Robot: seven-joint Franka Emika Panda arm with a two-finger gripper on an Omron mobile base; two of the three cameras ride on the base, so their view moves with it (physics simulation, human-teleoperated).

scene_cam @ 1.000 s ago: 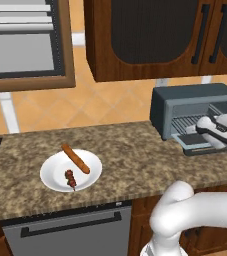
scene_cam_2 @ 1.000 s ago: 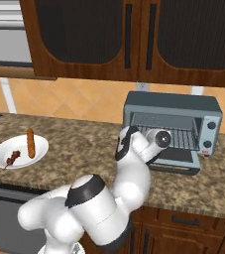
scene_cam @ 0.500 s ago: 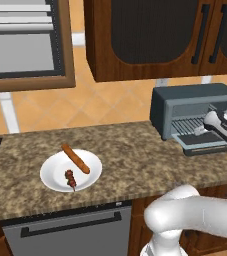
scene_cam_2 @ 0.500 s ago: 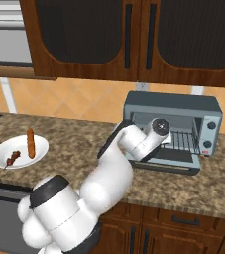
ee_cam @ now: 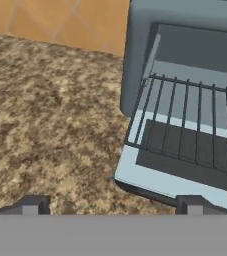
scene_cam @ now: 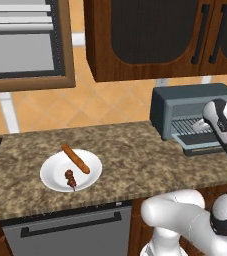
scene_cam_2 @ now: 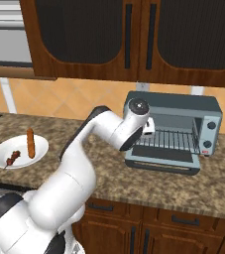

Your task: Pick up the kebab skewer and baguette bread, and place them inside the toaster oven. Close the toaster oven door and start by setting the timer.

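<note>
The toaster oven [scene_cam_2: 176, 114] stands at the counter's right end. Its door [scene_cam_2: 162, 159] lies folded down flat, and the wire rack [ee_cam: 190, 117] shows inside. My gripper [ee_cam: 111, 205] hovers open over the counter at the oven's front left corner, its fingertips [ee_cam: 32, 205] wide apart with nothing between them. In the right base view the hand [scene_cam_2: 147, 128] hangs by the oven's left wall. The baguette bread [scene_cam: 75, 158] and the kebab skewer [scene_cam: 70, 178] lie side by side on a white plate [scene_cam: 52, 172] far to the left.
Dark wooden cabinets [scene_cam_2: 124, 37] hang above the oven. A window [scene_cam: 20, 42] sits at the upper left. A dishwasher front [scene_cam: 67, 232] lies below the counter edge. Bare granite [scene_cam: 130, 160] stretches between plate and oven.
The arm has unfolded and its elbow has swung down and to the left. The hand stays near the oven's open front. Plate, baguette and skewer have not moved.
</note>
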